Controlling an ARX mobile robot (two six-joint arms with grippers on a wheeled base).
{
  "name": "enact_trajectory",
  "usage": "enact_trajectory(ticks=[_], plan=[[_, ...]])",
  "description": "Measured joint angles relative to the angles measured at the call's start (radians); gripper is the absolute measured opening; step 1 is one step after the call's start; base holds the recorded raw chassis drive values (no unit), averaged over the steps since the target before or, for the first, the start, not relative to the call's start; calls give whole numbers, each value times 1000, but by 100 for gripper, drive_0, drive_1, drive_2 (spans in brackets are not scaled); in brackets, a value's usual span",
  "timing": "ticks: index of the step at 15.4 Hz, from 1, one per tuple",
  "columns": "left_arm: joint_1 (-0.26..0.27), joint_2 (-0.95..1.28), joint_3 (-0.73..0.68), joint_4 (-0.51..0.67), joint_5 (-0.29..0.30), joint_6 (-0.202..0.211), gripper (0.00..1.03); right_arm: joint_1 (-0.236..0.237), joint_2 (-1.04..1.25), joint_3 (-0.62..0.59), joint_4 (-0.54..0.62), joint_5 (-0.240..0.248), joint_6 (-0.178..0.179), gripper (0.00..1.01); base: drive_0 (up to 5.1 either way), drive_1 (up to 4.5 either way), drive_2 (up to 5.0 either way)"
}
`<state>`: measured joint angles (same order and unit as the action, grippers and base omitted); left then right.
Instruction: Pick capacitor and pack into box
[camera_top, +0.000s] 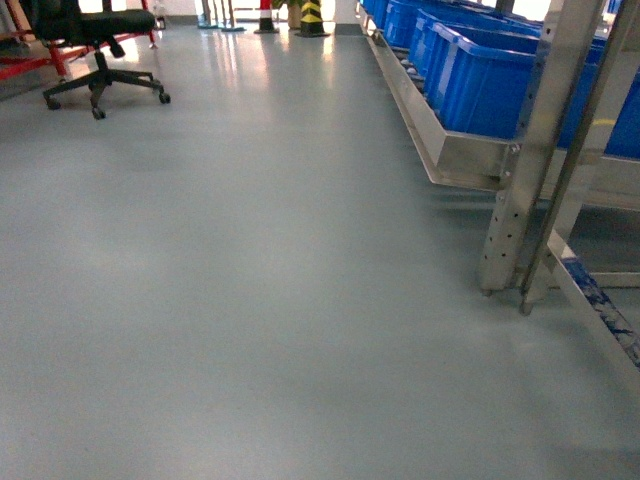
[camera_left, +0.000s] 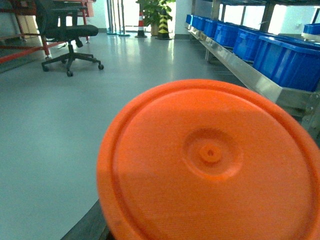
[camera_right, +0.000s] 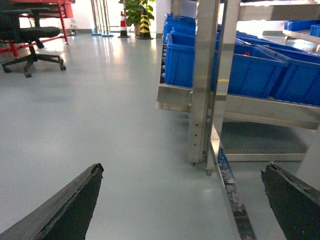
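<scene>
An orange round-ended capacitor fills most of the left wrist view, held off the floor close to the camera. Of my left gripper only one dark finger shows, at the capacitor's lower left edge; the rest is hidden behind it. My right gripper hangs open above the grey floor, with nothing between its two dark fingers. Neither gripper appears in the head view. I cannot tell whether any of the blue bins is the box.
A steel rack with a row of blue bins runs along the right, its legs close ahead of the right gripper. A black office chair stands far left. A striped bollard and plant stand at the back.
</scene>
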<state>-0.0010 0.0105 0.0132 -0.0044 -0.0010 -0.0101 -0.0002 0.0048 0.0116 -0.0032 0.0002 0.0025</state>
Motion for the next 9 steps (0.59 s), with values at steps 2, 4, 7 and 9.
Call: enact_trajectory(ticks=[2, 4, 7, 9], plan=[[0, 0, 0, -1, 0, 0, 44, 0, 0, 0, 0, 0, 0, 98, -497, 249, 249], [0, 0, 0, -1, 0, 0, 44, 0, 0, 0, 2, 0, 0, 98, -499, 246, 246], [0, 0, 0, -3, 1, 0, 44, 0, 0, 0, -3, 0, 0, 98, -504, 242, 242], [0, 0, 0, 1, 1, 0, 44, 0, 0, 0, -4, 0, 0, 98, -508, 238, 238]])
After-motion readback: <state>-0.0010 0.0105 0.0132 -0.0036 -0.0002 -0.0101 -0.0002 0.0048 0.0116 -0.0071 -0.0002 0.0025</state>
